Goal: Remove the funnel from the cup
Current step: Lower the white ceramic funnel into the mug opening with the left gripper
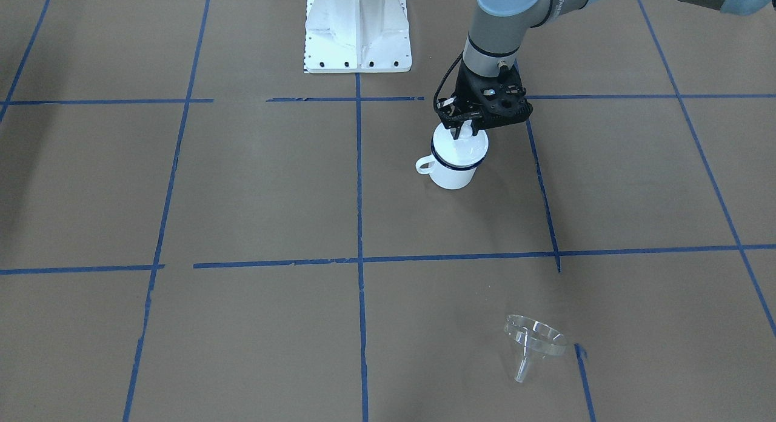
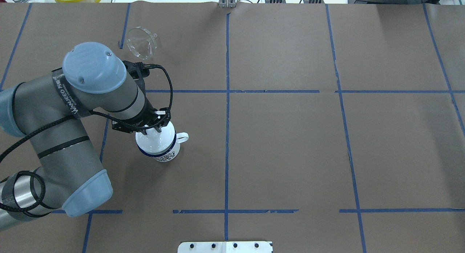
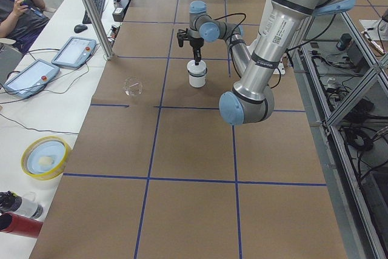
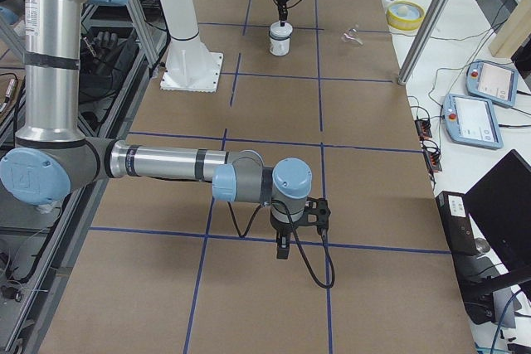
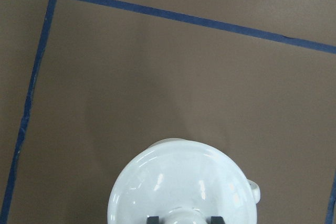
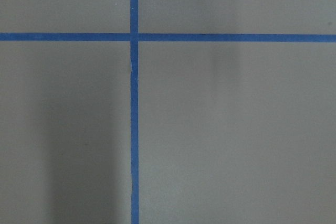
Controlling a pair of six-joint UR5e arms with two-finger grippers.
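- Well beyond the cup (image 1: 451,174): clear funnel (image 1: 533,340) on its side, spout away from robot.
- Nearer left gripper (image 1: 465,130), pinching knobbed lid (image 1: 471,148) atop cup; right gripper (image 4: 283,250) far off, fingers' state: cannot tell.

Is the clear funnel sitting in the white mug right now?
No, the clear cone-shaped funnel lies on the brown table, well apart from the white blue-rimmed enamel mug.

Bright, even light falls from above; shadows on the brown table (image 1: 242,185) are soft and faint; small glints sit on the white lid (image 5: 184,182) and clear funnel (image 1: 533,336); views are mostly sharp.
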